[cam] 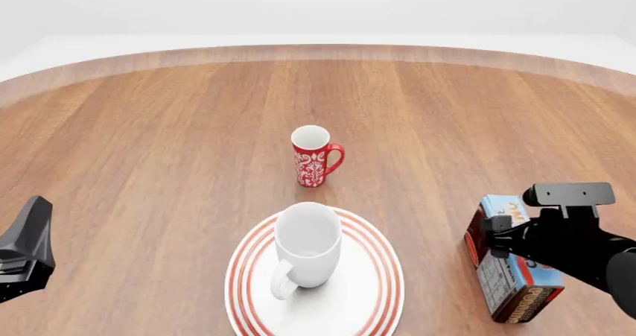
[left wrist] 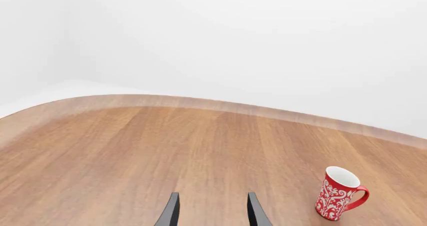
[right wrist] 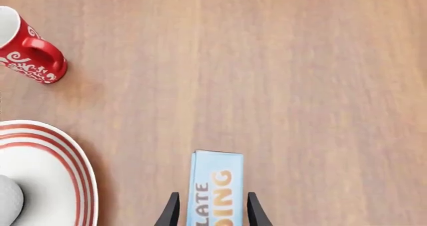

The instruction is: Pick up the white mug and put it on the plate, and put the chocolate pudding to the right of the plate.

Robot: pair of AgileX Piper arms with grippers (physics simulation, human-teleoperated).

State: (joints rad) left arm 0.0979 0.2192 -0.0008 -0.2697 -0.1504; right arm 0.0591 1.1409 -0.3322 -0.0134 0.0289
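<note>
Pudding carton [cam: 509,276] sits between the open right claw's fingers on the wooden table [cam: 149,142]; left claw [left wrist: 212,211] empty, parted.

Wood-grain table [cam: 149,150] (matt); glossy ceramic white mug [cam: 308,243], plate [cam: 383,276]; printed-card chocolate pudding [cam: 512,287].

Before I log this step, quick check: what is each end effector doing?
Left end effector: open, holding nothing.
Right end effector: astride the light-blue chocolate pudding carton; open, not gripping it.
</note>
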